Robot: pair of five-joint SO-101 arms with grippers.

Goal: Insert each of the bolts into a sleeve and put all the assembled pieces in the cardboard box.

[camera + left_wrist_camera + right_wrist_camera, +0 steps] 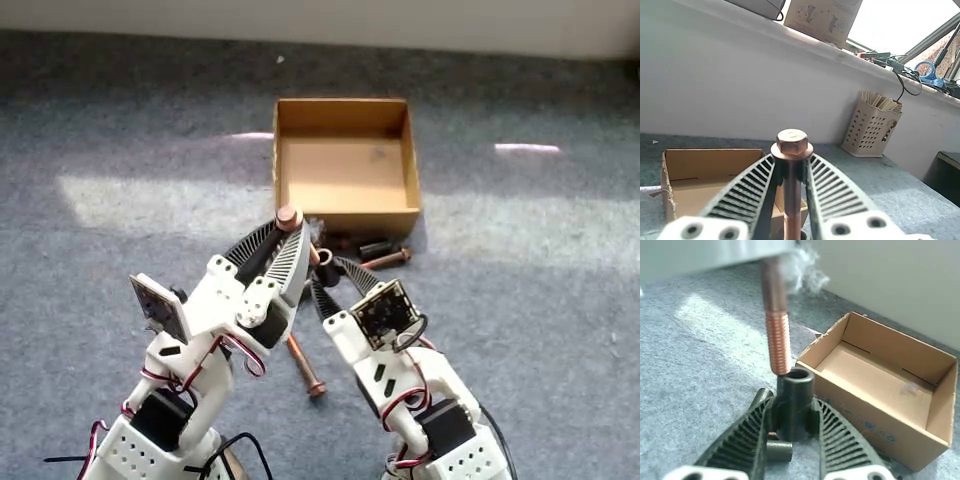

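Right wrist view shows bolt (777,340) upright, threads down, at sleeve (794,397).

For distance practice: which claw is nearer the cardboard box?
Left. Left claw, holding a bolt, is just beside the cardboard box; right claw, holding a sleeve, is farther back.

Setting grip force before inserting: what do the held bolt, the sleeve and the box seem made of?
Bolt: metal, copper-coloured, likely plated; dull sheen, cut threads at its tip. Sleeve: dark, matte, probably blackened steel, though hard plastic can't be ruled out. Cardboard box: plain brown cardboard, raw cut edges.
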